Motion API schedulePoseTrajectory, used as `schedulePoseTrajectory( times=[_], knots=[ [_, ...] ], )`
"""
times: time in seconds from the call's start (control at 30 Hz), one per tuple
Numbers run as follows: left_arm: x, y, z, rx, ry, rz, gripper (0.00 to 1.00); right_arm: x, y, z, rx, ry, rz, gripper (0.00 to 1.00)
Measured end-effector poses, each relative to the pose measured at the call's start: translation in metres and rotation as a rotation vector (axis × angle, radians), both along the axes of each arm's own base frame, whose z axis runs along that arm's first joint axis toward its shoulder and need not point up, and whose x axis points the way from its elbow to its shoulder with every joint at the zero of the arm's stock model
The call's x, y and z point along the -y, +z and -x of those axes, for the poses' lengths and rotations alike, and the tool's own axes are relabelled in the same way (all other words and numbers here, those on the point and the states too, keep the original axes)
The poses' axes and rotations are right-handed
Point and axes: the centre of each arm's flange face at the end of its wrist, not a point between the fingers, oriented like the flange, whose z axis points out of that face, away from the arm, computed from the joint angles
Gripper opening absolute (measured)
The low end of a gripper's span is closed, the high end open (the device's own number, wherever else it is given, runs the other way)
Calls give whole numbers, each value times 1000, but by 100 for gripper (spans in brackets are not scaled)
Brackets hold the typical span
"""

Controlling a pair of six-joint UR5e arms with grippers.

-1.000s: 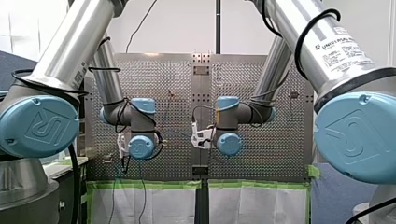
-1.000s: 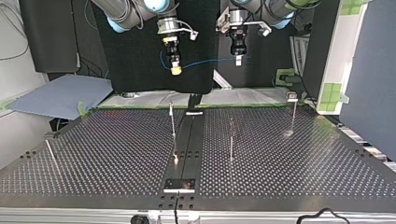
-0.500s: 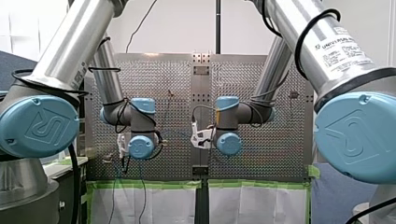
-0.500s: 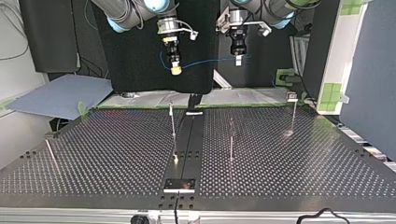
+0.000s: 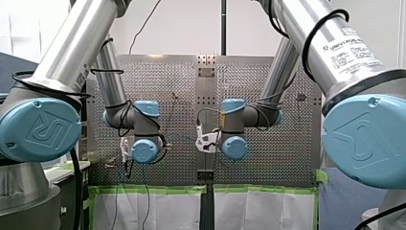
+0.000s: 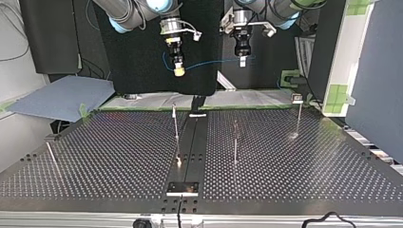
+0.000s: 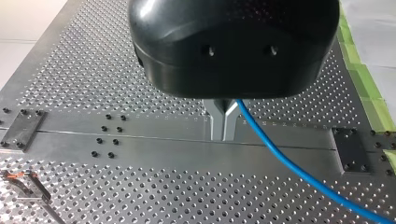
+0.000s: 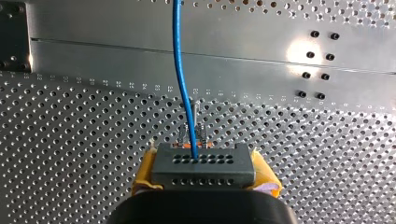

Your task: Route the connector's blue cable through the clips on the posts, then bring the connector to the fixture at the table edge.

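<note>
High over the surface [image 6: 294, 166], both arms hang with the blue cable [image 6: 214, 62] strung between them in free air, as the top view shows. Our right tool [image 6: 178, 71] grips the connector [image 8: 203, 163] between its yellow pads [image 8: 145, 173]. The cable leaves the connector's face and runs on ahead of it. Our left tool [image 7: 223, 133] has its metal fingers drawn nearly together, and the cable comes out from just beside them. We read that as a pinch on the cable, though the tool's body hides the contact itself. Posts [image 6: 235, 145] stand on the surface below, well apart from the cable, and no clip holds it in any view. In the right wrist view one post top shows under the connector, near the cable's line but apart from it as far as we can tell. Status, as judged: connector and cable are both in hand; routing through the clips is not yet begun; delivery is not yet begun. A small block on a post near the surface's right edge in the top view is probably the fixture, and it lies well apart from the connector.
</note>
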Motion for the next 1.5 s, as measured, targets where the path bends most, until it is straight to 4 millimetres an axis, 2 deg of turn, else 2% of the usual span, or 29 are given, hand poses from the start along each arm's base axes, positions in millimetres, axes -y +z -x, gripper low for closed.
schedulePoseTrajectory(
  times=[0.97,1.2,1.5],
  knots=[
    [0,0,-1,1,0,0,0,0,0,0,0,0,0,0],
    [1,-11,1,-44,-30,-30,0,0,0,0,0,0,0,0],
    [1,-13,1,-51,-37,-35,0,0,0,0,0,0,0,0]
  ],
)
